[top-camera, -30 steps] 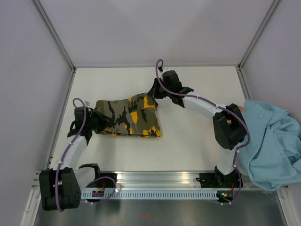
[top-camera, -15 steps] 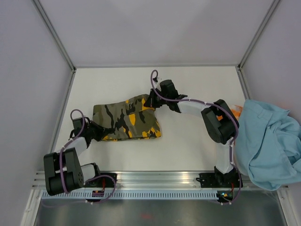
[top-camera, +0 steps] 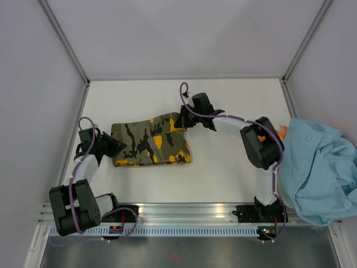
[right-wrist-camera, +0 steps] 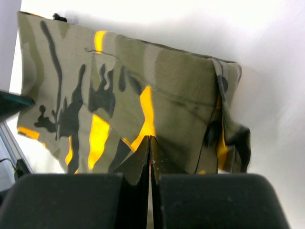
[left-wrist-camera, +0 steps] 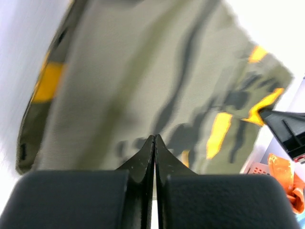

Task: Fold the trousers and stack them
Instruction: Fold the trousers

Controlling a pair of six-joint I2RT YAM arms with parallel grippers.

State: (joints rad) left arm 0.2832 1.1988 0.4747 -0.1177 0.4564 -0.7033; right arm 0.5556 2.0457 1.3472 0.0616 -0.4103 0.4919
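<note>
The camouflage trousers [top-camera: 150, 140] lie folded into a flat rectangle left of the table's middle. My left gripper [top-camera: 113, 147] rests at their left edge, jaws shut, with nothing visible between them. In the left wrist view its tips [left-wrist-camera: 155, 138] sit low over the cloth [left-wrist-camera: 157, 71]. My right gripper [top-camera: 182, 119] is at the far right corner of the trousers, also shut and holding nothing. In the right wrist view its tips [right-wrist-camera: 149, 139] hover just above the folded trousers [right-wrist-camera: 119, 81], whose layered edge shows on the right.
A light-blue garment [top-camera: 318, 167] is heaped at the table's right edge, and an orange garment [top-camera: 282, 132] peeks out beside it. Grey walls close in the table on three sides. An aluminium rail [top-camera: 189, 215] carries the arm bases along the near edge.
The left arm swung toward the near-left and its gripper now sits at the trousers' left edge. The right gripper drew in slightly at the far right corner. The cloth lies flatter.
</note>
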